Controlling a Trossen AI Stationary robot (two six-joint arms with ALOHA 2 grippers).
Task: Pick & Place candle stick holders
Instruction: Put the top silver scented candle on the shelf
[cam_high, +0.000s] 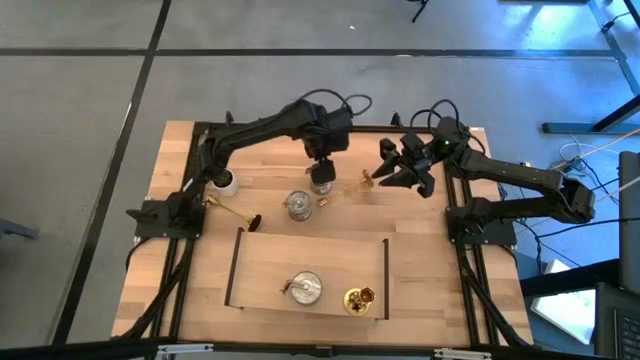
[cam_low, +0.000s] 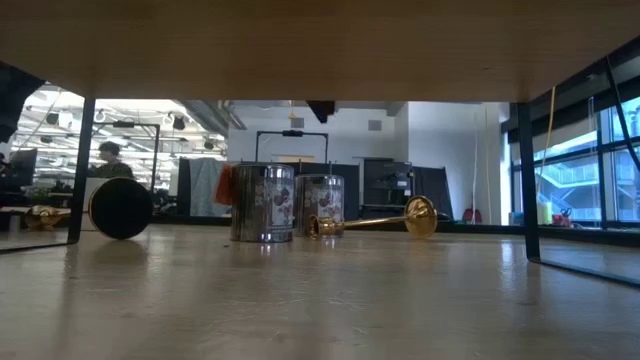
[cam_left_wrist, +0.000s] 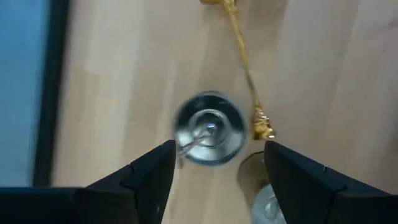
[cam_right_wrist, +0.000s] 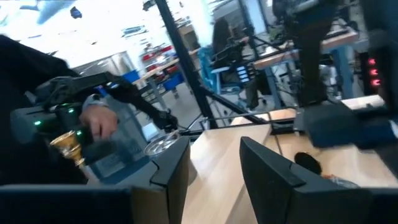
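My left gripper (cam_high: 320, 168) is open and points down over a squat silver holder (cam_left_wrist: 210, 127), which stands upright at the table's middle; its fingers stand on either side, above it. A second silver holder (cam_high: 297, 205) stands beside it, toward the table's near edge. A gold holder (cam_high: 348, 189) lies on its side next to them, its stem (cam_left_wrist: 244, 68) on the wood. Another gold holder (cam_high: 232, 211) lies on its side at the left. My right gripper (cam_high: 398, 166) is open and empty, right of the gold holder.
A black-framed tray area (cam_high: 236, 268) at the near side holds one silver holder (cam_high: 303, 288) and one gold holder (cam_high: 359, 298). A small white round object (cam_high: 226, 183) stands at the left by the left arm. People and equipment show in the room behind the table.
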